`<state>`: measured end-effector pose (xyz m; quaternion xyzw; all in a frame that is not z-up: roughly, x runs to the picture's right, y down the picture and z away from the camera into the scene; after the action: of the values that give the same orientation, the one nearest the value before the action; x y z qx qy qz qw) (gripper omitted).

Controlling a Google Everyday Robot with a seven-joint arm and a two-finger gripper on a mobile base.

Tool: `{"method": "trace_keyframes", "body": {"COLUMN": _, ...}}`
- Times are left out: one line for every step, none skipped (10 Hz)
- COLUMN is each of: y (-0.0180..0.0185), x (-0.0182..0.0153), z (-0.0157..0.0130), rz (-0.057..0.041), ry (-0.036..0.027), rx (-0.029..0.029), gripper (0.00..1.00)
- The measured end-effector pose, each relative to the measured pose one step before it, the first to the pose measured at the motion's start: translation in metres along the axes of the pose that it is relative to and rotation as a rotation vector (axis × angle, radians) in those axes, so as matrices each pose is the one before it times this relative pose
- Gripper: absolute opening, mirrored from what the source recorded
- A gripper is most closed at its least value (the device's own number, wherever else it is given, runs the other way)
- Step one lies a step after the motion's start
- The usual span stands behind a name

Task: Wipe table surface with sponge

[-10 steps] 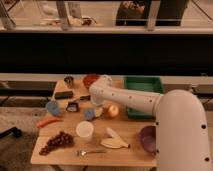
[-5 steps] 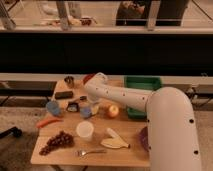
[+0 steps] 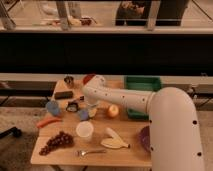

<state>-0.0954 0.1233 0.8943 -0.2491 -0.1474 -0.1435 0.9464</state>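
Observation:
On the light tan table surface the small light-blue sponge lies left of centre, just behind the white cup. My white arm reaches in from the lower right and bends down over the middle of the table. The white gripper hangs at its end, low over the wood, immediately behind and slightly right of the sponge. It is shut. I cannot tell whether it touches the sponge. A larger darker-blue lumpy thing sits further left.
A green tray stands at the back right, with an orange fruit to the left of it. A carrot, grapes, a fork, a pale yellow piece, a purple bowl, a black block and a metal cup are spread about.
The arm's forward link has moved slightly left, with the gripper still low beside the sponge. The sponge has moved slightly left too; the other objects have not moved.

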Motion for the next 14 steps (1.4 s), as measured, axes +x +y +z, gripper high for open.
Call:
{"method": "trace_keyframes", "body": {"y": 0.01229, "x": -0.00016, "z": -0.00555, "rz": 0.00366, "ry": -0.00309, "rx": -0.00064, "gripper": 0.00}}
{"method": "trace_keyframes", "body": {"y": 0.00612, "x": 0.00222, "z": -0.00360, "rz": 0.00384, "ry": 0.00028, "rx": 0.00101, "gripper": 0.00}}
{"method": "trace_keyframes", "body": {"y": 0.00392, "x": 0.00581, "z": -0.00333, "rz": 0.00597, "ry": 0.00390, "rx": 0.00150, "gripper": 0.00}}
{"method": "trace_keyframes", "body": {"y": 0.00057, "x": 0.00416, "z": -0.00199, "rz": 0.00390, "ry": 0.00437, "rx": 0.00221, "gripper": 0.00}}
{"method": "trace_keyframes", "body": {"y": -0.00111, "x": 0.00360, "z": -0.00090, "rz": 0.00759, "ry": 0.00163, "rx": 0.00011, "gripper": 0.00}}
{"method": "trace_keyframes", "body": {"y": -0.00206, "x": 0.00276, "z": 0.00036, "rz": 0.00417, "ry": -0.00059, "rx": 0.00187, "gripper": 0.00}}
{"method": "trace_keyframes", "body": {"y": -0.00373, "x": 0.00371, "z": 0.00034, "rz": 0.00729, "ry": -0.00248, "rx": 0.00632, "gripper": 0.00}}
{"method": "trace_keyframes", "body": {"y": -0.00264, "x": 0.00251, "z": 0.00058, "rz": 0.00573, "ry": -0.00227, "rx": 0.00612, "gripper": 0.00}}
{"method": "trace_keyframes", "body": {"y": -0.00366, "x": 0.00119, "z": 0.00061, "rz": 0.00316, "ry": -0.00186, "rx": 0.00748, "gripper": 0.00}}
{"method": "trace_keyframes", "body": {"y": -0.00370, "x": 0.00109, "z": 0.00034, "rz": 0.00223, "ry": -0.00078, "rx": 0.00746, "gripper": 0.00}}
{"method": "trace_keyframes", "body": {"y": -0.00257, "x": 0.00060, "z": -0.00031, "rz": 0.00146, "ry": -0.00134, "rx": 0.00556, "gripper": 0.00}}
{"method": "trace_keyframes", "body": {"y": -0.00227, "x": -0.00101, "z": -0.00102, "rz": -0.00118, "ry": -0.00354, "rx": 0.00711, "gripper": 0.00}}
{"method": "trace_keyframes", "body": {"y": -0.00341, "x": -0.00171, "z": -0.00310, "rz": -0.00674, "ry": -0.00138, "rx": 0.01008, "gripper": 0.06}}
{"method": "trace_keyframes", "body": {"y": -0.00021, "x": -0.00292, "z": -0.00073, "rz": 0.00004, "ry": -0.00746, "rx": 0.00203, "gripper": 0.14}}
